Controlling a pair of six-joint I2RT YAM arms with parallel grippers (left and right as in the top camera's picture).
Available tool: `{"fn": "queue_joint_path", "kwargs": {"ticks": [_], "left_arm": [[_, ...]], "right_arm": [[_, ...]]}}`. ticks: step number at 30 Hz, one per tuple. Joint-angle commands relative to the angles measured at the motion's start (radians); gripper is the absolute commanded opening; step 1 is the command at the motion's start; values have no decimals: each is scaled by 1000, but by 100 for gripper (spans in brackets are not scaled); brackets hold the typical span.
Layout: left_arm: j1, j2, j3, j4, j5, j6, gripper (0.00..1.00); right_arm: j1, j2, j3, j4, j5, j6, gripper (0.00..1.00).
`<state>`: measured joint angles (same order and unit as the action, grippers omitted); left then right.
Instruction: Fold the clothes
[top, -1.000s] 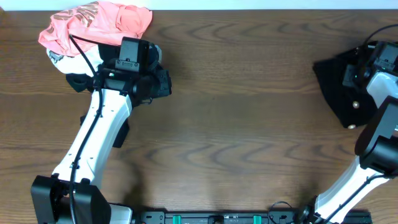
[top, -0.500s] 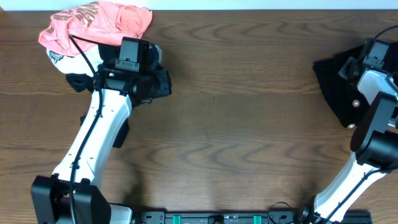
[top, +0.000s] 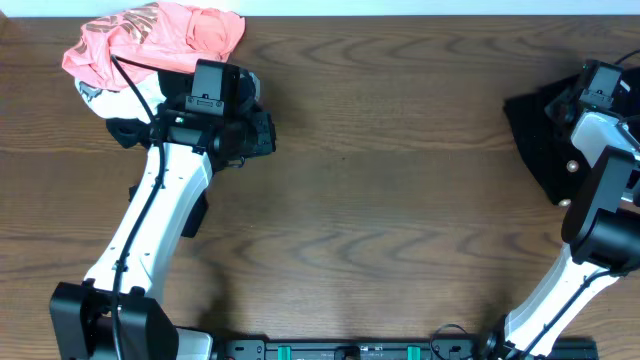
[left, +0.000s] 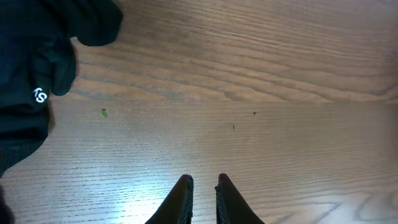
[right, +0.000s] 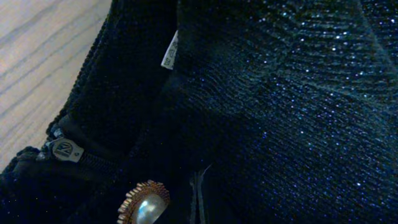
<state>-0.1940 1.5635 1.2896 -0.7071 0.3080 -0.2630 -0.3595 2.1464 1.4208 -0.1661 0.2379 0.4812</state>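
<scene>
The clothes, a black fuzzy knit garment with pale round buttons, lie bunched at the table's right edge. In the right wrist view the knit fills the frame, with a pearl button, a zip pull and a white label. My right gripper is shut, its tips together right at the fabric; whether any knit is pinched is hidden. My left gripper hovers over bare wood at the back left, its jaws almost together and empty.
A salmon-pink garment is heaped at the back left corner. A smaller smooth black garment lies beside it, partly under my left arm. Bare wooden table spans the middle.
My right wrist has shifted toward the table's far edge over the black knit garment. The left arm has not moved.
</scene>
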Motion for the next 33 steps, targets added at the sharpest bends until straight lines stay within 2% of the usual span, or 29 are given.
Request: {"fn": "queue_joint_path", "kwargs": {"ticks": [1, 7, 8, 11, 13, 14, 15, 16, 17, 18, 23, 28, 33], "left_arm": [[-4, 6, -10, -3, -5, -5, 15], [-4, 6, -10, -3, -6, -5, 15], [-4, 6, -10, -3, -5, -5, 15], [-4, 6, -10, -3, -5, -5, 15], [-4, 6, -10, -3, -6, -5, 15], [-4, 6, -10, -3, -5, -5, 15], [-4, 6, -10, -3, -5, -5, 15], [-4, 6, -10, -3, -5, -5, 15], [-4, 6, -10, -3, -5, -5, 15], [-4, 6, -10, -3, -5, -5, 15], [-4, 6, -10, -2, -5, -5, 15], [-4, 6, -10, -2, -5, -5, 15], [-4, 6, -10, -4, -5, -5, 15]], "right_arm": [[19, 6, 5, -11, -3, -13, 2], [19, -126, 6, -60, -61, -147, 4], [19, -153, 6, -64, -93, -183, 8], [19, -239, 6, -75, -277, -321, 35], [20, -290, 6, -98, -401, -400, 45], [21, -309, 6, -116, -442, -424, 46], [21, -326, 6, -137, -477, -446, 44], [21, -340, 6, -166, -508, -468, 33], [21, -347, 6, -196, -534, -487, 11], [21, -348, 6, -224, -550, -500, 1], [35, -315, 6, -390, -589, -631, 1], [85, -268, 6, -456, -591, -798, 1], [145, -219, 6, -425, -417, -806, 1]]}}
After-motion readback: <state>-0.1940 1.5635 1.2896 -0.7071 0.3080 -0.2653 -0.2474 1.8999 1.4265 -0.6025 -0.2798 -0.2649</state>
